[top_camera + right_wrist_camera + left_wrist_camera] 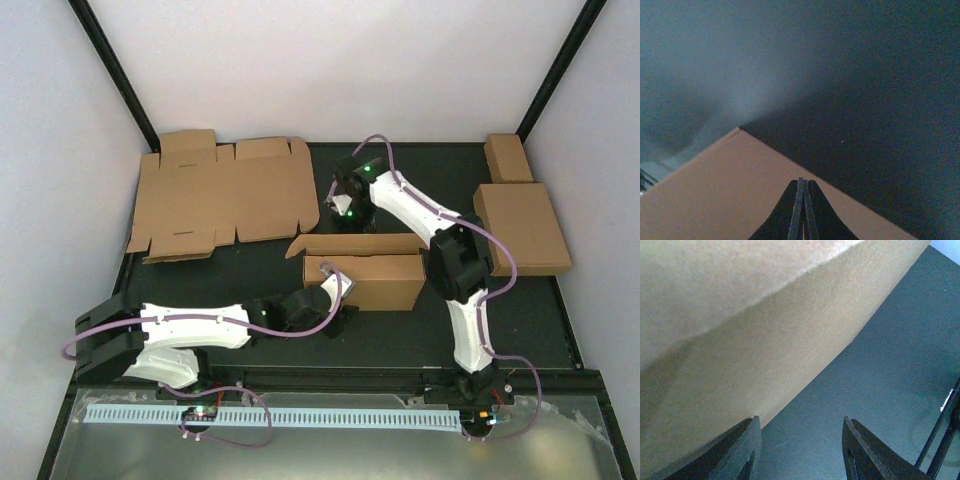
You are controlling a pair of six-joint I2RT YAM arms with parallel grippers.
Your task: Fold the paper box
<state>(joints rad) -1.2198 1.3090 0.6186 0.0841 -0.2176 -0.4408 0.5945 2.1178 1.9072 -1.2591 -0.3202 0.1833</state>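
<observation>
I counted 2 arms, the left arm and right arm; 1 flat sheet at 10 o'clock; 1 paper box at centre; 2 closed boxes, a small box at 2 and a larger box at 3; 1 slotted strip at 6.

The paper box in the middle is plain brown, without any print. The flat sheet at the far left has the same plain brown, and so have the large folded box and the small box at the right. The mat under them is dark, almost black. The left arm and the right arm are white with black joints and small green lights. Their cables are pale purple. The near strip is white with a row of fine slots. The walls are white.
</observation>
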